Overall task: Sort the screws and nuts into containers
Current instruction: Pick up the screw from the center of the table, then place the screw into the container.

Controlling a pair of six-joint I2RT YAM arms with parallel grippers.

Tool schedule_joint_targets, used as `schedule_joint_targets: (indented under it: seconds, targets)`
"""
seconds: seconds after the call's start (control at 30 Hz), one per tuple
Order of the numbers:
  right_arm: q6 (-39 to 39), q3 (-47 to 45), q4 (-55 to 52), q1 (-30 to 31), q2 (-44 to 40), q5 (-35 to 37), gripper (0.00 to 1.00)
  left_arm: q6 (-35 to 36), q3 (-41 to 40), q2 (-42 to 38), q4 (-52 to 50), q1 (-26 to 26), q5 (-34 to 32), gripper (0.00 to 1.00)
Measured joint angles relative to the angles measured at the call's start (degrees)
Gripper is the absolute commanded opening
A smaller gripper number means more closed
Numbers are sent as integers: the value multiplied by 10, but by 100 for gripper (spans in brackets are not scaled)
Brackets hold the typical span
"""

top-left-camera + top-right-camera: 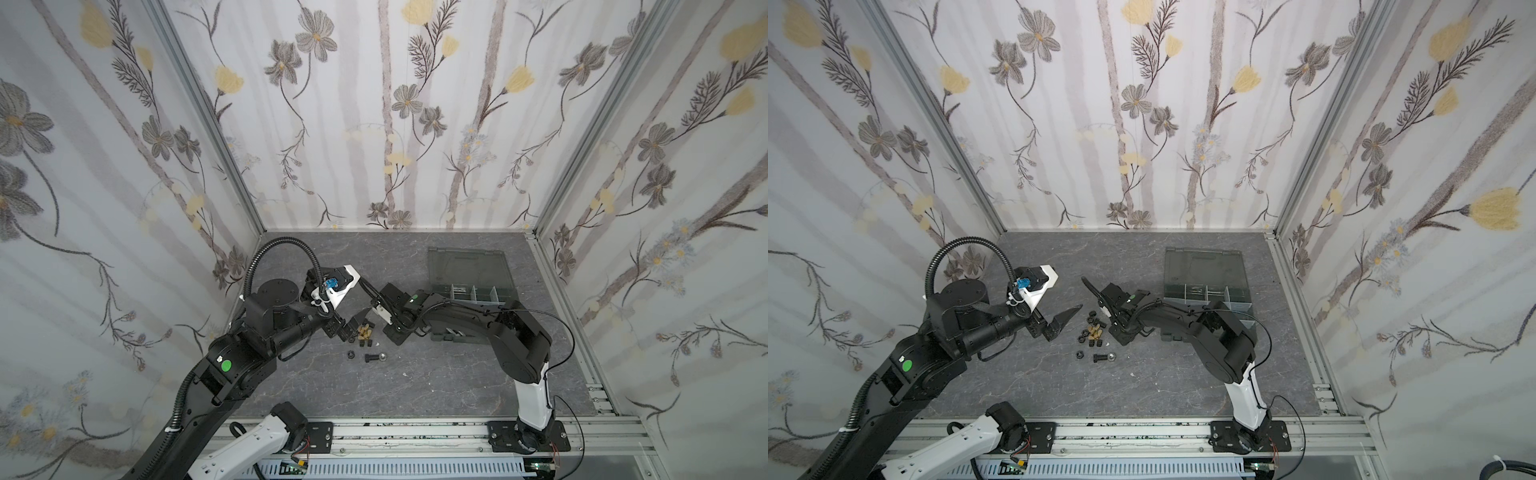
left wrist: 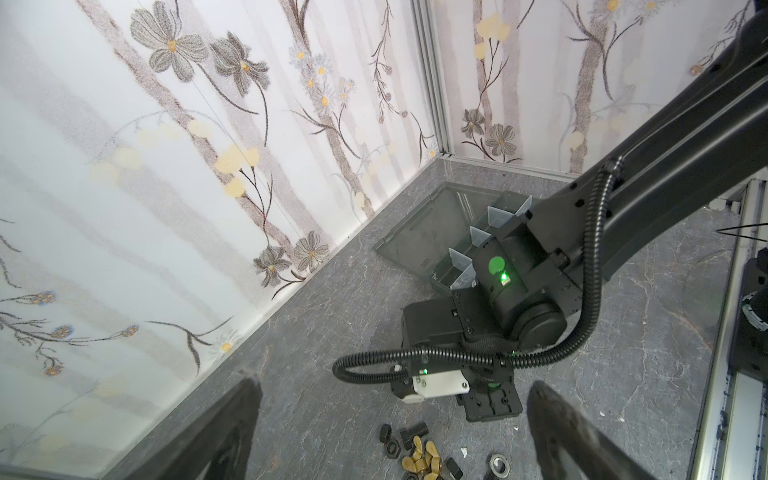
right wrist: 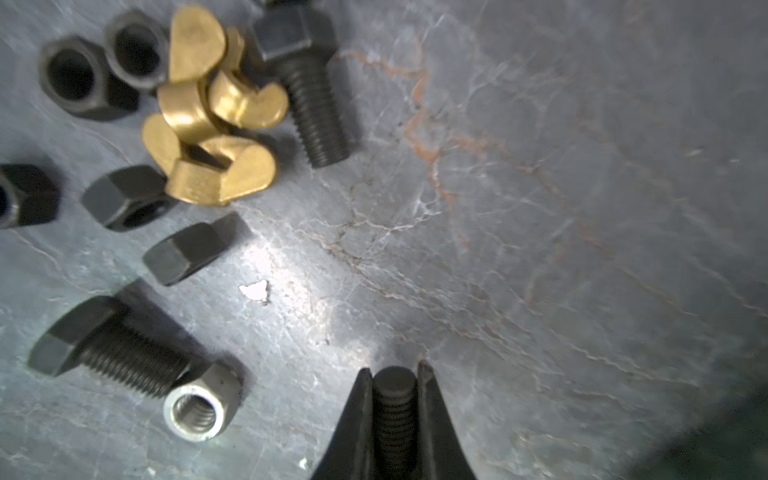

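Note:
My right gripper (image 3: 395,370) is shut on the threaded shank of a black screw (image 3: 395,415), just above the grey tabletop. Beside it lies a loose pile (image 1: 1094,328): brass wing nuts (image 3: 208,116), several black nuts (image 3: 75,79), a black screw (image 3: 307,91), and another black screw (image 3: 120,353) touching a silver nut (image 3: 199,407). My left gripper (image 2: 395,384) hangs open on the pile's other side, holding nothing. The containers are the compartments of a dark organizer box (image 1: 473,293) at the back right. Its front is hidden by my right arm (image 1: 457,320).
The box lid (image 1: 467,266) lies open flat behind the compartments. One compartment holds silver screws (image 1: 459,289). A lone black nut (image 1: 1079,354) sits in front of the pile. Flowered walls close in three sides, and an aluminium rail (image 1: 415,432) runs along the front.

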Motion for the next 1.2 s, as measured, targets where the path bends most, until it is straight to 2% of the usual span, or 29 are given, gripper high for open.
schedule_joint_targets:
  seconds: [0.17, 0.37, 0.77, 0.93, 1.2]
  targets:
    - [4, -15, -5, -41, -63, 2, 9, 0, 9, 11, -3, 0, 0, 100]
    - [14, -53, -20, -121, -156, 14, 9, 0, 29, 38, -4, 0, 0, 100]
    - [90, -223, -52, -298, -370, 30, 12, -12, 86, 85, -7, 0, -9, 100]
    - [115, -269, -58, -345, -407, 44, 12, -13, 94, 107, -8, 0, -11, 100]
    - [157, -304, -49, -385, -407, 43, 12, -12, 106, 125, -8, 0, -11, 100]
